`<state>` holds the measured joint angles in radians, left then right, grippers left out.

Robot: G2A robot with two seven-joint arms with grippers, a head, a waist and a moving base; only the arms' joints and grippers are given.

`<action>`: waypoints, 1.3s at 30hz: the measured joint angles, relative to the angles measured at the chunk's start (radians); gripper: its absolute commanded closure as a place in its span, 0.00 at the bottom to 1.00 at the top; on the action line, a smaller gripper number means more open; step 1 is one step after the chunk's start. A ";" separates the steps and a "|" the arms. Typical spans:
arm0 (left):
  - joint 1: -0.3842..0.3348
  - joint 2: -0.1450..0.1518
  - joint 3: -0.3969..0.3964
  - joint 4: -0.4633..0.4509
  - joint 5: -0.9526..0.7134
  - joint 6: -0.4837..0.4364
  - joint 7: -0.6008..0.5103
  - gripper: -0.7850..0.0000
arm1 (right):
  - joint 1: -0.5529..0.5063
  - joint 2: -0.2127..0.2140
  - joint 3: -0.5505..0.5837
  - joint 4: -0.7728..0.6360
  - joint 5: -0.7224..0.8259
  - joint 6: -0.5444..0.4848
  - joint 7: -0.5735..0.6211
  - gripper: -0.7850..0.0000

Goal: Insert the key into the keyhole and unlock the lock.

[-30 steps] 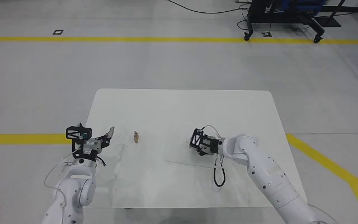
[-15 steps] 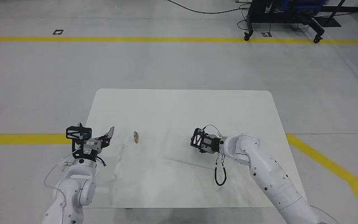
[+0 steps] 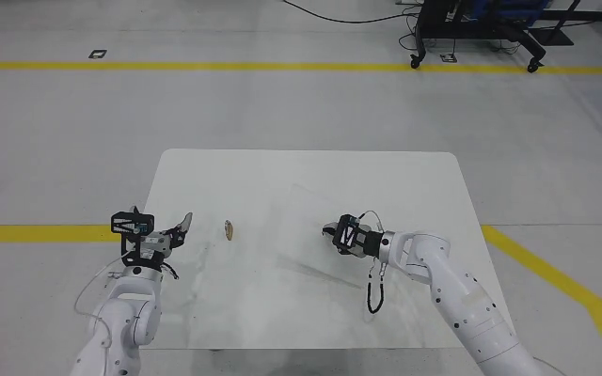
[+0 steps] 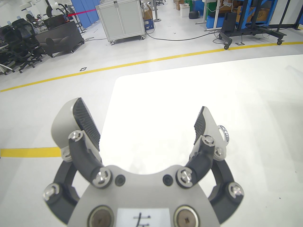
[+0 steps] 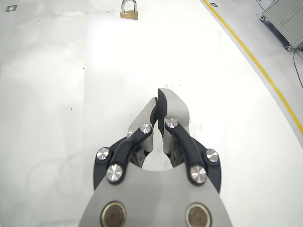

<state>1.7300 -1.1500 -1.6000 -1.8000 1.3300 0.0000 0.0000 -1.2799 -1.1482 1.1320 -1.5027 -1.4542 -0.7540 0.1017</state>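
The brass lock (image 3: 229,229) rests on the white worktop (image 3: 310,188), between the two arms. It lies just beside the left gripper (image 3: 181,226) and well apart from the right gripper (image 3: 329,230). In the right wrist view the lock (image 5: 129,9) has its brass body towards that arm and its steel shackle turned away.

The left gripper (image 4: 140,109) is raised above the worktop's edge with its fingers spread wide and nothing between them. The shackle (image 4: 224,133) peeks out from behind one finger.

The right gripper (image 5: 158,98) is near the middle of the worktop, aimed at the lock. Its fingers are pressed together, and I cannot tell whether they pinch anything.
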 measured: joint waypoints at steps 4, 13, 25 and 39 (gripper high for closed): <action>0.006 0.002 0.001 -0.031 0.040 -0.017 -0.001 0.00 | 0.000 0.000 0.000 0.000 0.000 0.000 0.000 1.00; -0.083 -0.001 0.202 -0.183 0.300 -0.166 -0.163 0.00 | 0.000 0.000 0.000 0.000 0.000 0.000 0.000 1.00; -0.425 -0.075 0.629 0.098 0.481 -0.149 -0.371 0.00 | 0.000 0.000 0.000 0.000 0.000 0.000 0.000 1.00; -0.531 -0.129 0.720 0.335 0.467 -0.037 -0.386 0.00 | 0.000 0.000 0.000 0.000 0.000 0.000 0.000 1.00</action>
<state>1.1993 -1.2787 -0.8802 -1.4646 1.7967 -0.0371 -0.3856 -1.2800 -1.1482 1.1320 -1.5027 -1.4542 -0.7540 0.1015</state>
